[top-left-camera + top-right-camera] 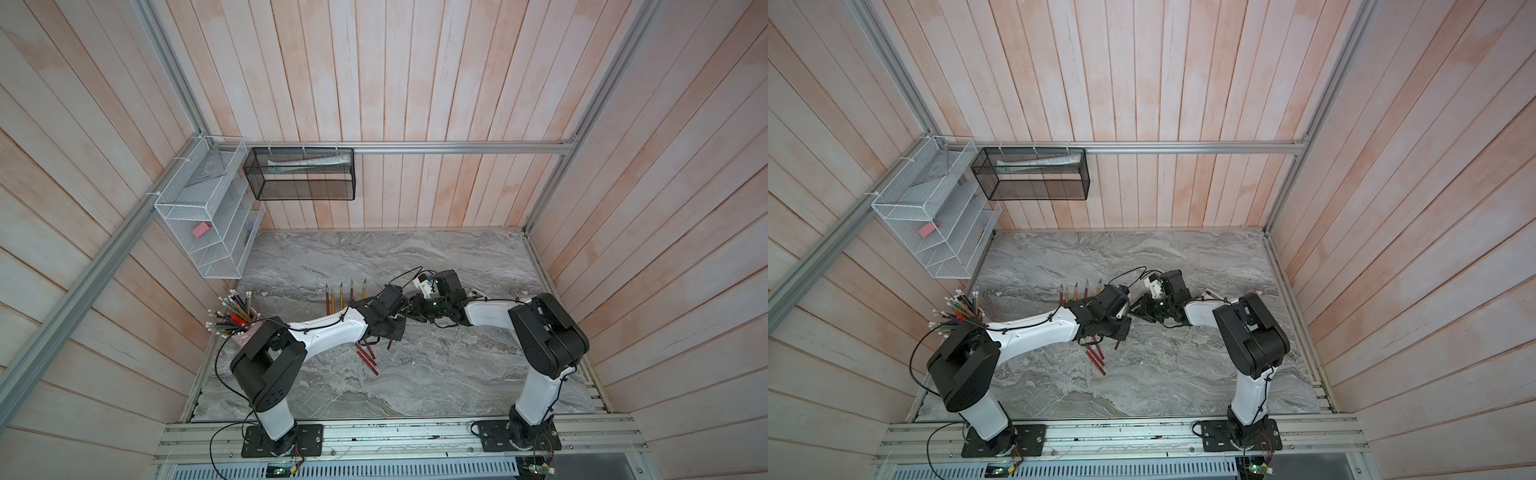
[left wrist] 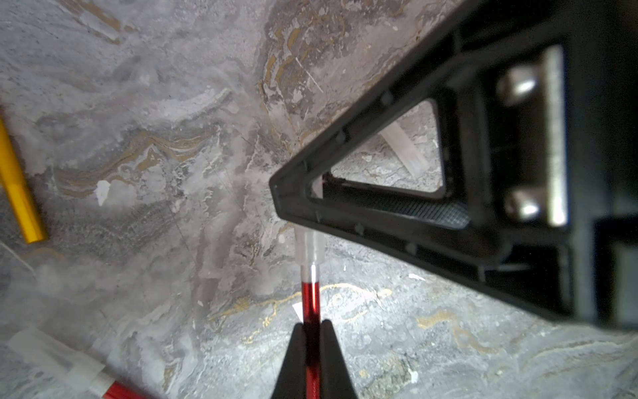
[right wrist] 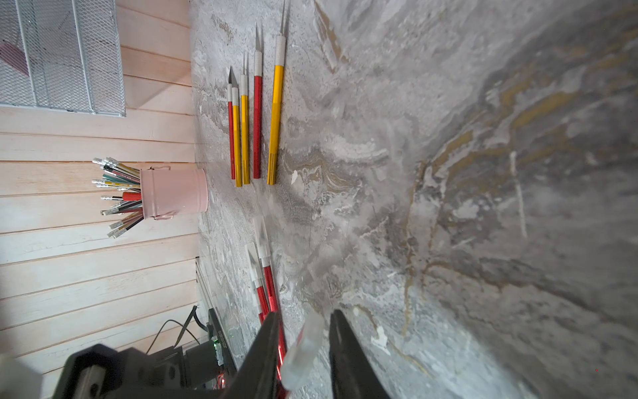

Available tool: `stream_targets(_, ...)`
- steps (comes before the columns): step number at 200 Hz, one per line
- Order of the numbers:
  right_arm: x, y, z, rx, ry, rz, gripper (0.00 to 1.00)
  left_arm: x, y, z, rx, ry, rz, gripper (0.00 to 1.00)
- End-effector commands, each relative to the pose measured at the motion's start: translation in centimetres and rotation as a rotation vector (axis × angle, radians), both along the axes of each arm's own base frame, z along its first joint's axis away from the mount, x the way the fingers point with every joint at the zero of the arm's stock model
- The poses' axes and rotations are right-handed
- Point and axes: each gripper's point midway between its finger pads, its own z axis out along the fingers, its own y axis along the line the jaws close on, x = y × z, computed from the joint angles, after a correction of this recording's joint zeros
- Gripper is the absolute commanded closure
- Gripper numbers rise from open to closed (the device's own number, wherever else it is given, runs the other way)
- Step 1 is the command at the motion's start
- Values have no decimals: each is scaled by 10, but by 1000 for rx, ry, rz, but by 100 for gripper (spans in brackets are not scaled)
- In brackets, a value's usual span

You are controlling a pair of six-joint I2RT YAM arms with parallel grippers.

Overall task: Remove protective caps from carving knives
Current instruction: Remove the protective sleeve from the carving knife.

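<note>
Your left gripper (image 2: pixel 312 326) pinches the red carving knife (image 2: pixel 310 300) by its handle, well apart from the pink pencil cup (image 3: pixel 174 193). Your right gripper (image 3: pixel 303 317) stands spread around its protective cap (image 2: pixel 309 247). Close squarely on the cap, then pull straight along the handle.

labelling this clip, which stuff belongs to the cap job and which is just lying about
Job: left gripper, red knife it holds, its cap, right gripper, capped red knives, bare knives.
Lying about: pencil cup, white rack, black basket, eraser.
</note>
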Motion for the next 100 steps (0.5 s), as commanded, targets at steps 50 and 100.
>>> stream_targets(50,1,7,1,64,21,13,93,1,-1,9,-9,-31,-21,100)
stream_targets(100,9,3,4,80,23,-12,100,-1,-1,8,-11,-25,-23,100)
